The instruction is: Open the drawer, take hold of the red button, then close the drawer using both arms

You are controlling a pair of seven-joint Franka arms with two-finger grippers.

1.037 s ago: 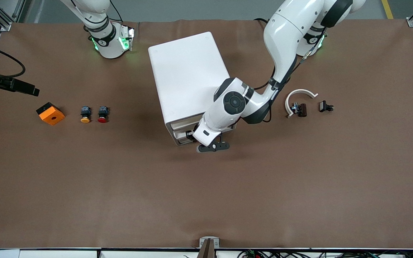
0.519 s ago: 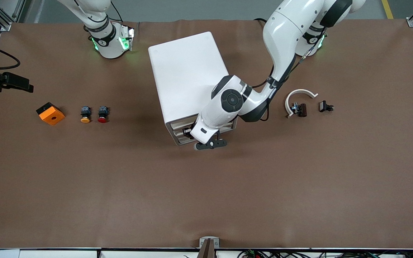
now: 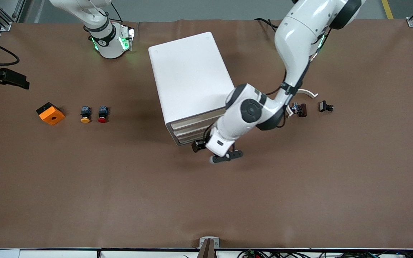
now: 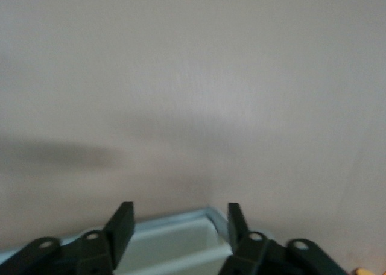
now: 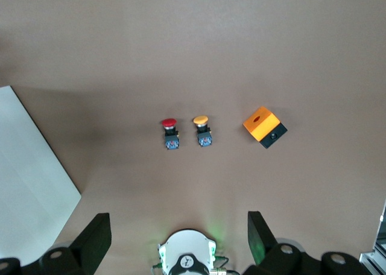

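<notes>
I am finishing the closing step: my left gripper (image 3: 206, 146), jaws spread wide, is hanging in front of the white box-shaped plastic cabinet (image 3: 188, 77), level with the off-white middle drawer (image 3: 192, 130), which looks shut or barely cracked, so I judge the next move calls for backing away from it. Beside the cabinet, toward the right arm's end, the small red-capped push button (image 3: 102, 114) is sitting untouched, and my right gripper (image 5: 178, 239) is waiting high over it, jaws also spread.

An orange square block (image 3: 50, 113) and a yellow-capped button (image 3: 85, 114) lay toward the right arm's end of the brown table (image 3: 120, 197). Toward the left arm's end sat a white curved piece (image 3: 307, 92) and two small dark parts (image 3: 301, 109) (image 3: 325, 106).
</notes>
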